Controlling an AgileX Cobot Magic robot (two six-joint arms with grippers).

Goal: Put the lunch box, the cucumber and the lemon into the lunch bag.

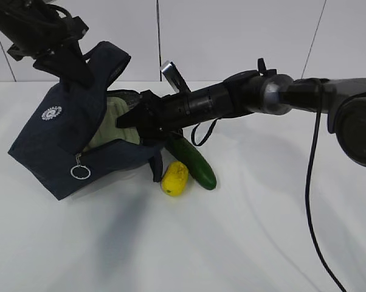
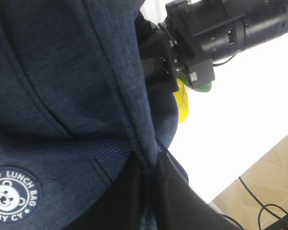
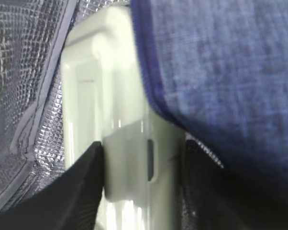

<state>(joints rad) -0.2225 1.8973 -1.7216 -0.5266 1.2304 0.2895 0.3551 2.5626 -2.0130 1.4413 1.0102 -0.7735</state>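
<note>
The navy lunch bag (image 1: pixel 49 146) is tipped with its mouth to the right, and my left gripper (image 1: pixel 73 67) lifts it, shut on a fold of its fabric (image 2: pixel 149 191). My right gripper (image 1: pixel 137 121) reaches into the mouth, shut on the lunch box (image 1: pixel 113 125). The box's pale green lid (image 3: pixel 115 96) sits between the black fingers (image 3: pixel 82 187), partly inside the silver lining (image 3: pixel 24 72). Under the right arm, the dark green cucumber (image 1: pixel 195 161) and the yellow lemon (image 1: pixel 174 178) lie on the table beside the bag. Both also show in the left wrist view, lemon (image 2: pixel 183 103) and cucumber (image 2: pixel 201 87).
A silver zipper ring (image 1: pixel 80 172) hangs from the bag's front. A black cable (image 1: pixel 310 213) drops from the right arm across the white table (image 1: pixel 231 243). The table's edge and a wooden floor (image 2: pixel 263 182) show in the left wrist view.
</note>
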